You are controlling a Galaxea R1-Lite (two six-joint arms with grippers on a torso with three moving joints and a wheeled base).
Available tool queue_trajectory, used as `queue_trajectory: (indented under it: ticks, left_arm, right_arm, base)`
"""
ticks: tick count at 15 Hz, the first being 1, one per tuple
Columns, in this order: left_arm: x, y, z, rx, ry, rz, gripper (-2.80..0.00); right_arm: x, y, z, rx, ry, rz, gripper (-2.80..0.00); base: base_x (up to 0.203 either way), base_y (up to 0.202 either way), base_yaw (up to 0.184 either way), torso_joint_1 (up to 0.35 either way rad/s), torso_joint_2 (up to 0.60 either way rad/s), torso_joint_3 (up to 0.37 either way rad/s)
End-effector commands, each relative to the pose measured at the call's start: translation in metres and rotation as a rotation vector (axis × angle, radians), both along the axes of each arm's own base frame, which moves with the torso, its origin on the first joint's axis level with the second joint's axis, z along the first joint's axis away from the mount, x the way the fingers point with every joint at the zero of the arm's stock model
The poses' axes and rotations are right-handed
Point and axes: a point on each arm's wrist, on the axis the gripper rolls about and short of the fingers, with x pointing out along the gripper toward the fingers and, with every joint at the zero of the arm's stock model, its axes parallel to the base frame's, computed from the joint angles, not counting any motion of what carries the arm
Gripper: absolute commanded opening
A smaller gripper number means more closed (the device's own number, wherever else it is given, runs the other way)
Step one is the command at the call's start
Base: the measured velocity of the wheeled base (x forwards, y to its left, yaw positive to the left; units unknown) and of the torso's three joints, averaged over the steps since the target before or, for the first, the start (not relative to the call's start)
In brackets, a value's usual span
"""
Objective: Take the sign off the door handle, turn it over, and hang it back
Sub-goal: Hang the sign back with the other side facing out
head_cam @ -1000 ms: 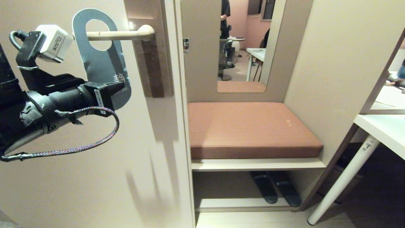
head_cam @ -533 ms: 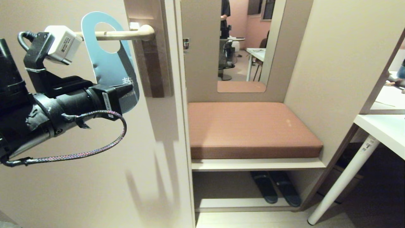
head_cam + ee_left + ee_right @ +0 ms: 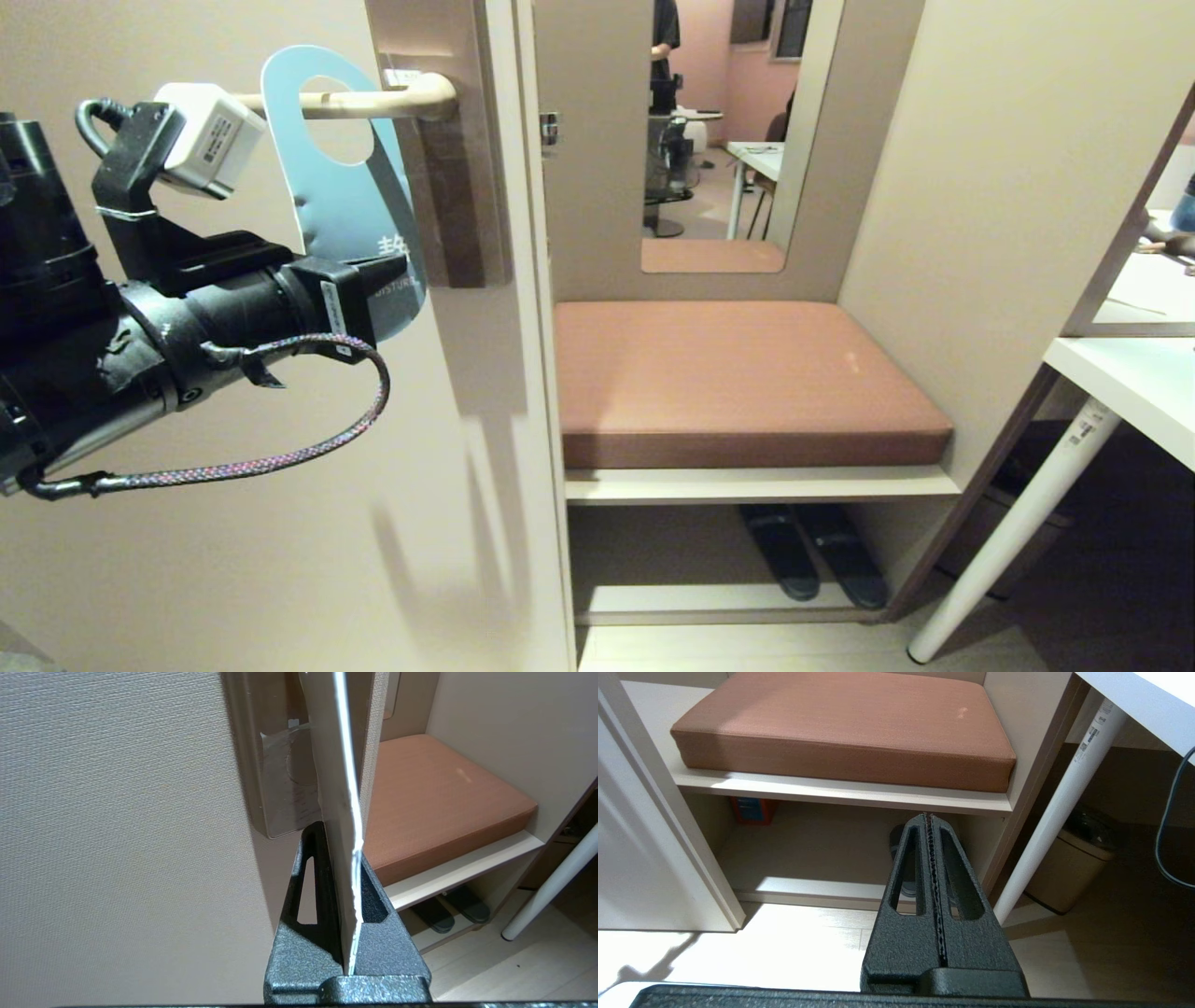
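The left gripper (image 3: pixel 397 271) comes in level from nine o'clock, jaws clamped on the lower end of the sign (image 3: pixel 350 210), and the wrist view has that card edge-on, pinched right between the two black fingers (image 3: pixel 310 891). The blue-grey face is toward me, the letters "DISTURB" just readable beside the fingertip. The oval hole is threaded over the door handle (image 3: pixel 373 101), the cream lever passing straight through it, and the card hangs tilted, its bottom swung toward the brown backplate (image 3: pixel 457 187) at three o'clock of the sign. Whether the card's rim actually bears on the lever, I can't quite make out from here. Over to the right gripper (image 3: pixel 930 826): jaws pressed shut on nothing, hanging low in front of the shelf unit, pointing at the space below the brown cushion (image 3: pixel 738 373). A pair of dark slippers (image 3: pixel 812 551) lies under that bench, and a white table leg (image 3: pixel 1013 532) slants down at four o'clock.
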Motion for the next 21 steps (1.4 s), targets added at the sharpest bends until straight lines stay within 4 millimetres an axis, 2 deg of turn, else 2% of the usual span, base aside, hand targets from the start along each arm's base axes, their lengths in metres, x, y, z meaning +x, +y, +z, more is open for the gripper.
queue_trajectory:
  ticks: [1, 12, 21]
  left_arm:
    - [0.003, -0.004, -0.004, 0.006, 0.013, -0.004, -2.80]
    - [0.014, -0.009, -0.014, 0.004, 0.058, 0.002, -2.80]
    - [0.014, -0.010, -0.012, -0.003, 0.040, 0.005, -2.80]
  right_arm:
    - [0.000, 0.000, 0.000, -0.001, 0.002, 0.001, -2.80]
    - [0.000, 0.000, 0.000, -0.001, 0.002, 0.001, -2.80]
    - [0.000, 0.000, 0.000, -0.001, 0.002, 0.001, -2.80]
  base:
    - [0.000, 0.000, 0.000, 0.000, 0.00, 0.000]
    - [0.000, 0.000, 0.000, 0.000, 0.00, 0.000]
    - [0.000, 0.000, 0.000, 0.000, 0.00, 0.000]
